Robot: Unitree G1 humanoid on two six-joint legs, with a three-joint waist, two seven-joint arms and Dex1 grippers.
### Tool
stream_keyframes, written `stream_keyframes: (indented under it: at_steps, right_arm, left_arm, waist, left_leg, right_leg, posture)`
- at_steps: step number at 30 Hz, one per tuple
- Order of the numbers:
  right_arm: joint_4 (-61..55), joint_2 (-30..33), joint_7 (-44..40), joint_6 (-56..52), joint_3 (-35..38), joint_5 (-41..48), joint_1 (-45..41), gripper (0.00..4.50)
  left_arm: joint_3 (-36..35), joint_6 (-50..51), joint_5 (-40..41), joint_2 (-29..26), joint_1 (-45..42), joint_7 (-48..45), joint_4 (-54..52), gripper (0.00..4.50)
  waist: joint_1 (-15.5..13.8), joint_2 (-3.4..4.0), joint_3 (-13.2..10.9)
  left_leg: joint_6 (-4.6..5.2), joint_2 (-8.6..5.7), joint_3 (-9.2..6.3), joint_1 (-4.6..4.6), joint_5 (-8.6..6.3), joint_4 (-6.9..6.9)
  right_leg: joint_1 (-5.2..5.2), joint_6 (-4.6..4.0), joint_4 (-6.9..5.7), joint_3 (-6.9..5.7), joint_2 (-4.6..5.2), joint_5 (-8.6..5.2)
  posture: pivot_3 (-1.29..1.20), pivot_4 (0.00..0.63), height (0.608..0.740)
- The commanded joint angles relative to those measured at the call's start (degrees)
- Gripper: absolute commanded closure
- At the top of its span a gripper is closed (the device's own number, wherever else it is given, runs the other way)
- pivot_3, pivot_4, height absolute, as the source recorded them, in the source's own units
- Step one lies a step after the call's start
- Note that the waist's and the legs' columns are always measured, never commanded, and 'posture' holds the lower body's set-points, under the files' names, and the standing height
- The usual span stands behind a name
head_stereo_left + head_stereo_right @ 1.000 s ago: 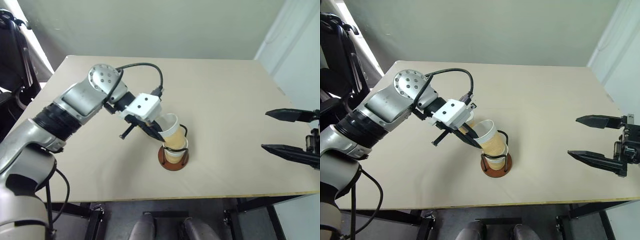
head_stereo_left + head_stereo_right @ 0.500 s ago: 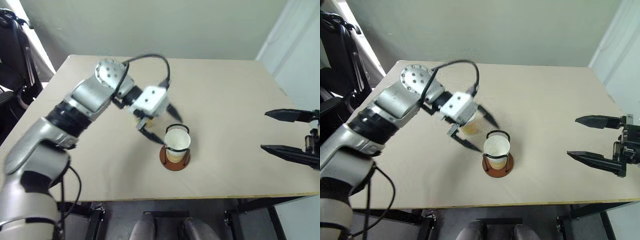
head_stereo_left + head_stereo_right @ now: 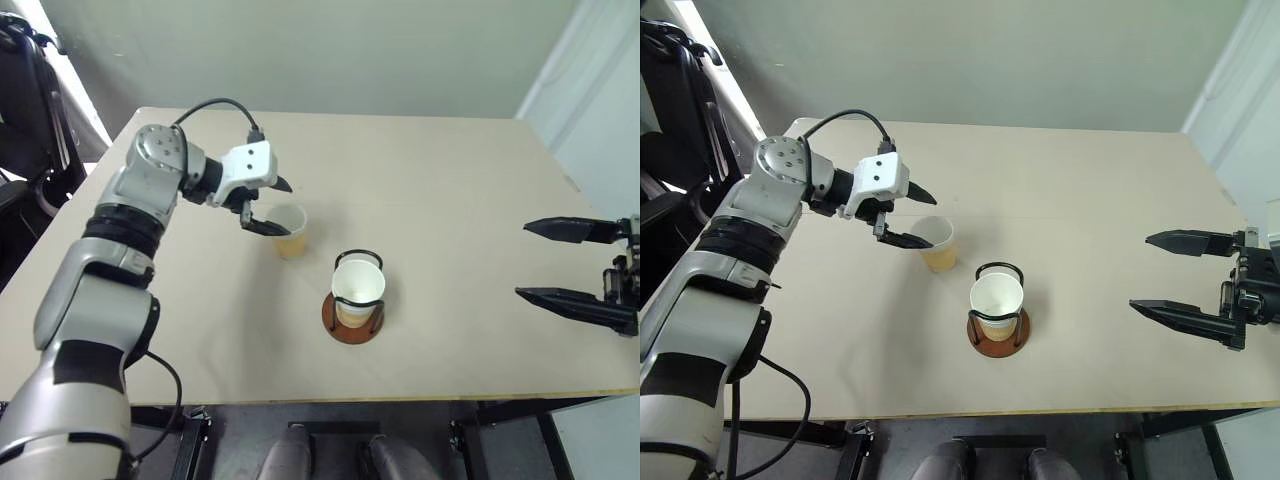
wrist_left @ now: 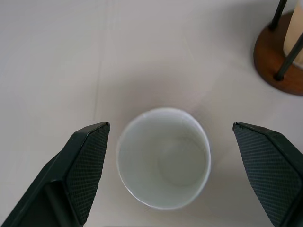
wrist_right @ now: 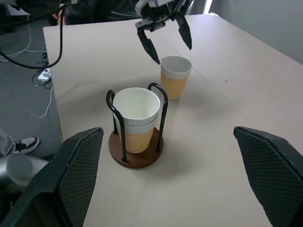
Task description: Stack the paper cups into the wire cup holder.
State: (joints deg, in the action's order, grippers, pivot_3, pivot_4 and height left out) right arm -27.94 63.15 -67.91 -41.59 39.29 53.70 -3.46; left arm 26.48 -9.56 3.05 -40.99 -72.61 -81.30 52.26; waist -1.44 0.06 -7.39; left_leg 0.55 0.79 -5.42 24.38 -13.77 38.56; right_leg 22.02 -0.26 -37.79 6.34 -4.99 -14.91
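Left hand (image 3: 908,214) hovers over a lone paper cup (image 3: 937,243), fingers spread wide and released, one black finger (image 4: 75,175) on each side of the white rim, nothing gripped. That cup stands upright on the tabletop (image 3: 1090,200), open mouth up, white inside in plain sight from the left wrist. Moving across: just beside it sits the wire cup holder (image 3: 998,334), its reddish-brown disc flat on the tabletop and its black wire loops rising around the stacked cups (image 5: 136,118), nested one in another with ribbed tan sides peeking below the top rim. Loose cup and holder stand near each other, not touching. Far over at the edge, right hand (image 3: 1175,275) hangs well apart from both, fingers parted, released and empty.
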Motion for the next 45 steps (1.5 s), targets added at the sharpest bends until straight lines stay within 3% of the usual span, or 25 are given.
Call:
stream_keyframes:
  at_steps: [1, 3, 6, 16, 24, 28, 30, 33, 38, 45]
  right_arm:
    - [-1.63, 0.71, 0.15, 0.33, 2.91, 0.32, 0.45, 0.0]
    - [-1.95, 0.62, 0.4, 0.24, 3.04, 0.43, 0.77, 0.0]
    - [-2.24, 0.66, 0.72, 0.11, 3.05, 0.52, 0.9, 0.0]
    - [-2.81, 0.69, 1.65, -0.09, 3.23, 0.54, 1.1, 0.0]
    - [-1.97, 1.02, 1.33, 0.44, 3.84, -0.14, 1.13, 0.0]
    - [-1.37, 1.39, 0.92, 0.64, 4.01, -0.36, 0.98, 0.0]
    - [-1.38, 1.73, 0.06, 0.05, 4.63, 0.49, 1.28, 0.0]
    - [-2.58, 1.95, -2.19, -1.01, 6.64, 1.41, 3.25, 0.0]
    - [-2.99, 1.77, -1.83, -1.39, 8.21, 1.03, 4.15, 0.0]
    - [-4.38, 0.78, -0.85, -1.9, 9.92, 0.8, 6.05, 0.0]
  left_arm:
    - [-1.9, -0.92, -2.84, 0.78, 0.11, -0.73, 0.05, 0.04]
    - [-2.12, -0.94, -4.13, 1.54, 0.6, -0.71, 0.36, 0.04]
    - [-2.66, -0.93, -5.3, 2.32, 1.62, -1.83, 0.67, 0.61]
    - [-4.06, -1.48, -7.82, 3.09, 1.96, -2.97, 1.66, 4.38]
    - [-8.22, -0.3, -5.84, 2.68, -1.67, -6.54, 1.54, 4.45]
    - [-9.87, 8.9, 6.07, 2.7, -4.62, -11.2, -10.33, 4.45]
    - [-8.27, 15.2, 14.51, 1.58, -5.0, -11.2, -18.09, 4.45]
    - [-0.65, 20.45, 27.34, -4.71, -3.2, -11.2, -30.32, 4.45]
    - [6.97, 20.3, 34.99, -8.47, -3.5, -11.2, -36.87, 4.45]
    - [13.45, 19.01, 38.91, -10.02, -3.35, -11.2, -40.6, 4.45]
  waist:
    - [0.02, 0.0, 0.0]
    - [0.03, 0.0, 0.0]
    - [0.04, 0.0, 0.0]
    - [0.03, 0.0, 0.0]
    - [0.03, -0.03, -0.02]
    - [-0.05, -0.04, -0.02]
    - [-0.06, -0.04, -0.02]
    - [0.22, -0.01, 0.0]
    - [0.55, 0.01, -0.01]
    - [0.53, 0.01, -0.01]
  left_leg:
    - [0.07, -0.06, 0.01, 0.0, -0.04, 0.05]
    - [0.13, -0.14, 0.07, 0.01, -0.08, 0.1]
    - [0.23, -0.19, 0.1, 0.04, -0.14, 0.22]
    - [0.32, -0.2, 0.11, 0.08, -0.19, 0.47]
    - [0.32, -0.2, 0.11, 0.09, -0.19, 0.5]
    - [0.37, -0.24, 0.11, 0.26, -0.22, 0.54]
    - [0.43, -0.32, 0.11, 0.28, -0.25, 0.56]
    - [0.55, -0.48, 0.18, 0.23, -0.33, 0.52]
    - [0.49, -0.49, 0.18, -0.02, -0.37, 0.5]
    - [0.53, -0.49, 0.14, -0.19, -0.37, 0.52]
  right_leg:
    - [-0.02, 0.05, 0.0, 0.0, 0.06, -0.03]
    - [-0.04, 0.18, 0.0, 0.01, 0.18, -0.1]
    - [-0.07, 0.29, 0.0, 0.02, 0.26, -0.17]
    - [-0.12, 0.37, -0.06, 0.02, 0.27, -0.15]
    - [-0.1, 0.4, -0.07, 0.02, 0.27, -0.14]
    - [-0.03, 0.4, -0.05, 0.02, 0.28, -0.14]
    - [-0.04, 0.46, -0.04, 0.02, 0.35, -0.17]
    - [-0.05, 0.63, -0.02, 0.12, 0.48, -0.26]
    - [-0.18, 0.69, -0.07, 0.15, 0.48, -0.31]
    - [-0.36, 0.59, -0.14, 0.15, 0.51, -0.22]
  posture:
    - [0.0, 0.15, 0.74]
    - [0.0, 0.15, 0.74]
    - [0.0, 0.15, 0.74]
    - [0.0, 0.15, 0.74]
    - [0.0, 0.15, 0.74]
    - [0.0, 0.15, 0.74]
    - [0.0, 0.15, 0.74]
    - [0.0, 0.15, 0.74]
    - [0.0, 0.15, 0.74]
    - [0.0, 0.15, 0.74]
